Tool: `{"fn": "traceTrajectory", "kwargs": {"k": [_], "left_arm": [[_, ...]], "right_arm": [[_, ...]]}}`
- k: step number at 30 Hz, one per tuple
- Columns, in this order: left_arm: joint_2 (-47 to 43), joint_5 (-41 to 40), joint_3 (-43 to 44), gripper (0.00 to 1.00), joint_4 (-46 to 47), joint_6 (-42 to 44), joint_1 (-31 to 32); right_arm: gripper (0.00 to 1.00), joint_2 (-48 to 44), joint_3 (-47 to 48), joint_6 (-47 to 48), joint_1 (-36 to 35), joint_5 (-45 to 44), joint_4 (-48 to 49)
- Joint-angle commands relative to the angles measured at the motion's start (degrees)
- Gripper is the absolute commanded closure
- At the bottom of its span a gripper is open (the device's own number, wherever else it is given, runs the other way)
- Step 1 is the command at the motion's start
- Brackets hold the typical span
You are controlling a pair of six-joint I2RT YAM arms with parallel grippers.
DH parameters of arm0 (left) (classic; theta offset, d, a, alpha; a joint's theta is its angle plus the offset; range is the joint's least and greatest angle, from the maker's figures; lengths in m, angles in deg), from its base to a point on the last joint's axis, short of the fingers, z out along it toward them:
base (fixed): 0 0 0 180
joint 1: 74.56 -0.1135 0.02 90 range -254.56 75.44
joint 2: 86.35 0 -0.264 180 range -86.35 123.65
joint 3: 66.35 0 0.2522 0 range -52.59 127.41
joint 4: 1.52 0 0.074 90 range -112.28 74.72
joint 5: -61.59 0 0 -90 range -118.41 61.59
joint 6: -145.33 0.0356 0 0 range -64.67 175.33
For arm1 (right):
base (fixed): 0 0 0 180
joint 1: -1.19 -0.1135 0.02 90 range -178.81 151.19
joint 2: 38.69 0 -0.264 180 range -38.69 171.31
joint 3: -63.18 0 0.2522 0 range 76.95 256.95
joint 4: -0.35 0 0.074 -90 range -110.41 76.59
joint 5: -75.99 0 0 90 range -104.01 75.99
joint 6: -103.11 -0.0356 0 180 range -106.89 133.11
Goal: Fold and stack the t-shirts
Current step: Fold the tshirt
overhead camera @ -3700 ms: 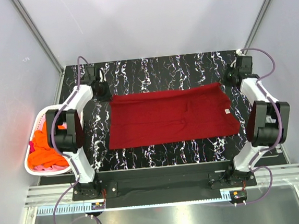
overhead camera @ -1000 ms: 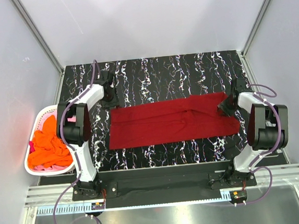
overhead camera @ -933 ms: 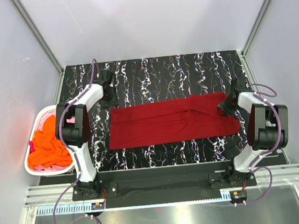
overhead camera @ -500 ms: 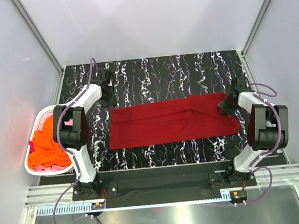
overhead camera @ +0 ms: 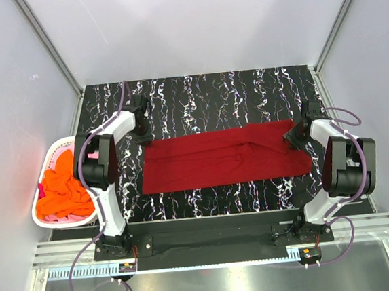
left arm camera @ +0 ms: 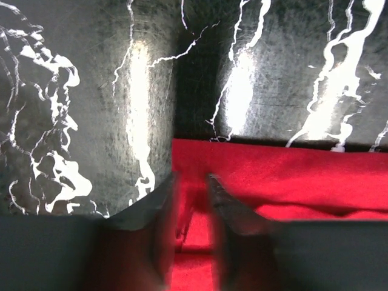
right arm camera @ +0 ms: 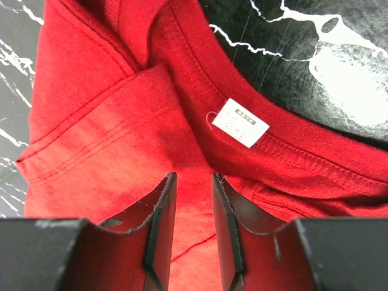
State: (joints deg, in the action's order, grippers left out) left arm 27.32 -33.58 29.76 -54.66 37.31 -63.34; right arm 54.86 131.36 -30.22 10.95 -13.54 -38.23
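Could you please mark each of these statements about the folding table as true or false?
1. The dark red t-shirt lies on the table as a long band. True.
2. The white basket stands at the table's right edge. False: it stands at the left edge, beside the left arm.
3. A white label shows inside the collar. True.
4. The basket holds only blue cloth. False: it holds orange cloth and pink cloth.
5. The left gripper hangs over the basket. False: it is at the red shirt's far left corner.
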Motion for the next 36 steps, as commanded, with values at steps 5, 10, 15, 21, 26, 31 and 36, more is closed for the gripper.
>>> {"fn": "traceTrajectory", "kwargs": {"k": [5, 10, 15, 21, 26, 31, 36], "left_arm": [[4.4, 0.9, 6.0, 1.0, 0.9, 0.4, -0.1], [4.6, 0.0, 7.6, 1.0, 0.8, 0.0, -0.1], [3.9, -2.2, 8.4, 1.0, 0.8, -3.2, -0.7], [3.4, -1.0, 10.8, 0.68, -0.3, -3.2, -0.9], [-2.9, -2.5, 10.3, 0.53, -1.0, -2.2, -0.3], [-7.2, 7.7, 4.2, 0.5, -0.5, -7.6, -0.9], [-7.6, 8.4, -0.9, 0.48, 0.5, -14.3, -1.8]], "right_arm": [[0.96, 3.6, 2.2, 1.2, 0.1, -4.5, 1.1], [1.0, 4.7, 2.9, 3.5, 0.1, -7.6, 1.2], [1.0, 3.6, 3.8, 4.9, 0.1, -9.9, 1.4], [1.0, 2.2, 6.2, 6.7, 0.0, -8.3, 1.3], [0.81, 0.2, 7.4, 5.5, 0.1, -4.7, -1.9], [0.66, -1.4, 4.7, 0.9, 0.0, -0.5, -3.7], [0.64, -1.5, 2.8, -0.1, -0.2, 3.2, -3.7]]}}
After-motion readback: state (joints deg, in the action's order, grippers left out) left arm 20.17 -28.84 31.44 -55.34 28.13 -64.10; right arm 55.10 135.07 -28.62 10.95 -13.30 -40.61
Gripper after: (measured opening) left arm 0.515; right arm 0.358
